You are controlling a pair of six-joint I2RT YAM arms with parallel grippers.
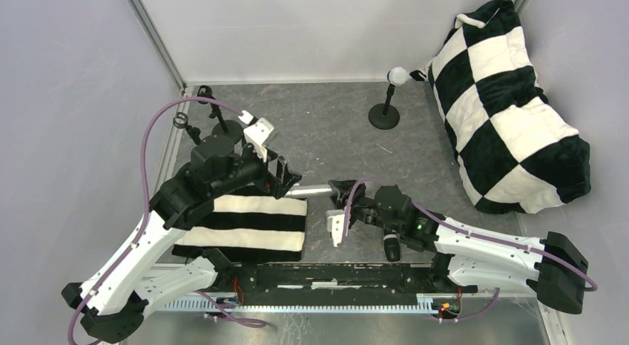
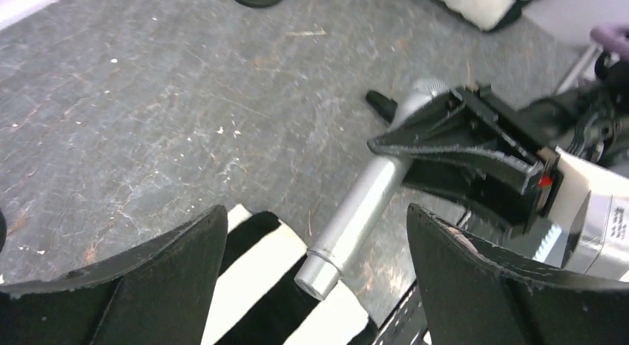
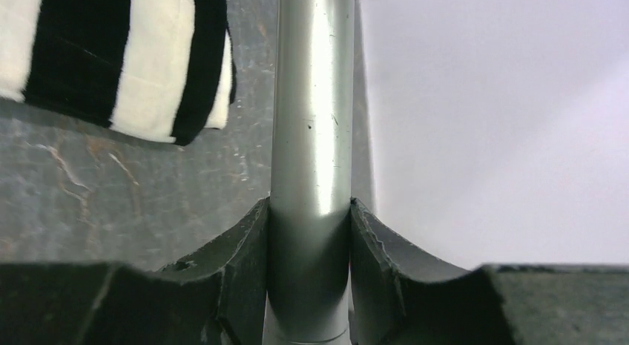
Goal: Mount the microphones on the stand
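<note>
My right gripper (image 1: 340, 192) (image 3: 310, 211) is shut on the silver-grey microphone (image 1: 311, 189) (image 2: 365, 205) (image 3: 311, 130), holding it level well above the table. Its tail end points left, over the edge of the striped cloth (image 1: 245, 226). My left gripper (image 1: 289, 182) (image 2: 315, 219) stands open around that tail end, its fingers (image 2: 170, 271) apart from the barrel on both sides. The white microphone (image 1: 397, 76) sits in a small black stand (image 1: 384, 116) at the back. Two empty stands with ring clips (image 1: 180, 122) rise at the back left. A black cylinder (image 1: 391, 247), possibly the black microphone, lies under my right arm.
A large black-and-white checkered bag (image 1: 512, 107) fills the right back of the table. The striped cloth (image 2: 267, 286) (image 3: 111, 56) lies at the front left under my left arm. Grey walls close in the left and back sides.
</note>
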